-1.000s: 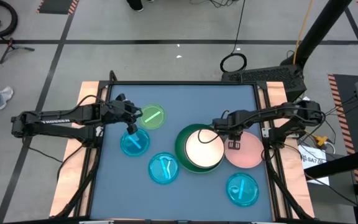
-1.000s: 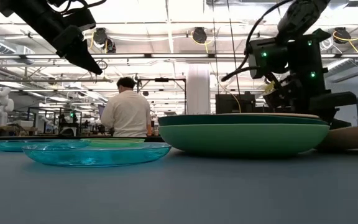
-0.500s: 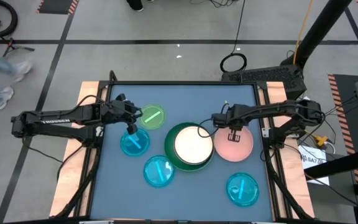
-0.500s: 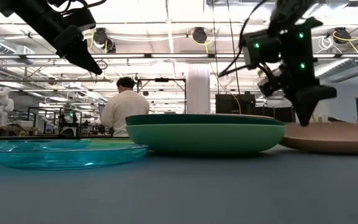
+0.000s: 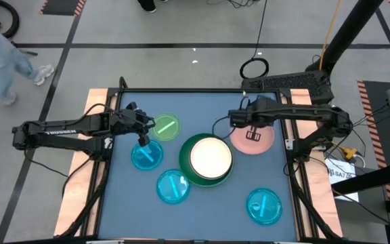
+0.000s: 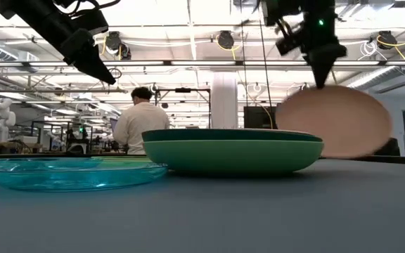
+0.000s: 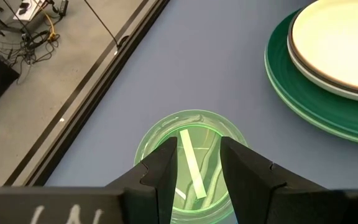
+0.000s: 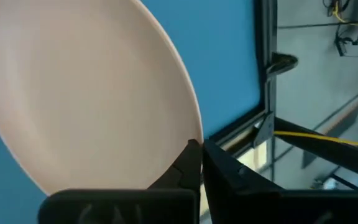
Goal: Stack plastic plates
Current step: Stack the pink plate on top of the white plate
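A pink plate (image 5: 254,137) (image 6: 332,123) (image 8: 86,93) hangs steeply tilted right of the stack, under my right gripper (image 5: 242,123) (image 6: 321,79), which is shut on its rim. The stack (image 5: 210,160) (image 6: 232,149) is a white plate on dark and light green plates, flat on the table. My left gripper (image 5: 141,137) (image 7: 197,168) hovers open above the lime plate (image 5: 165,127) (image 7: 191,158), touching nothing. Cyan plates lie flat on the table (image 5: 146,156) (image 5: 173,186) (image 5: 265,207). My right gripper pinches the pink plate's rim (image 8: 193,138) between its two fingers, coming from above and pointing down. The held part is the plate's upper edge (image 6: 320,87). The plate hangs tilted below the fingers. I cannot tell whether its lower edge touches the table.
The blue table (image 5: 202,102) has raised side rails (image 5: 288,135). Bare table lies along the far edge and between the stack and the near-right cyan plate. A person (image 6: 141,126) stands in the room behind, and another walks past on the floor (image 5: 5,68).
My right gripper moved toward the table's far edge and up, raising the pink plate from flat on the table until it hangs steeply tilted. Before that, the stack slid toward the table's left, and the cyan plate beside it shifted left with it.
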Tool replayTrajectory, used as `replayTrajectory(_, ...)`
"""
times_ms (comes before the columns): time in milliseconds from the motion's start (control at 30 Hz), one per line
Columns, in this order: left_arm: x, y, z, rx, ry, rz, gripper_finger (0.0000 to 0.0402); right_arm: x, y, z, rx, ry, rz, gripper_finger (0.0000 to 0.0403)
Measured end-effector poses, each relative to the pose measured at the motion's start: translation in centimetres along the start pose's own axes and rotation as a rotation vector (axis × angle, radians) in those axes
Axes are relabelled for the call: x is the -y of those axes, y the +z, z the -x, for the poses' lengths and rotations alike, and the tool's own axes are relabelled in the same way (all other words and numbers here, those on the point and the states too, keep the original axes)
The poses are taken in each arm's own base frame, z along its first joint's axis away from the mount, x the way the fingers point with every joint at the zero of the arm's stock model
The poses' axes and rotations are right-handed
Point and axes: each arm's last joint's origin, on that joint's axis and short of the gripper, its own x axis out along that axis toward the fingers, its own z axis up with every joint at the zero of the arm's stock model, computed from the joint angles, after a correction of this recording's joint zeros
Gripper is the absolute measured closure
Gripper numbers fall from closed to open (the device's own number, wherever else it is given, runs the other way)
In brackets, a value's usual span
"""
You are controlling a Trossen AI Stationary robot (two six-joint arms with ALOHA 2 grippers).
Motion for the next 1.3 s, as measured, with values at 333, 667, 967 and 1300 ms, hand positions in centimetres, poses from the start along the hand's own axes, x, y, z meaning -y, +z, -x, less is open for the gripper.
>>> replayTrajectory(333,0.0,0.0,0.0,0.000,0.000,0.000,0.0273,-0.1,2.9,1.9,0.251,0.251,-0.203,0.0400)
replayTrajectory(667,0.0,0.0,0.0,0.001,0.000,0.000,0.0273,-0.5,4.6,2.6,0.394,0.393,-0.355,0.0387)
replayTrajectory(967,0.0,0.0,0.0,0.002,0.000,0.000,0.0273,-1.1,4.8,3.0,0.404,0.471,-0.347,0.0313)
replayTrajectory(1300,0.0,0.0,0.0,0.003,0.000,0.000,0.0273,-1.6,5.3,2.9,0.444,0.475,-0.337,0.0279)
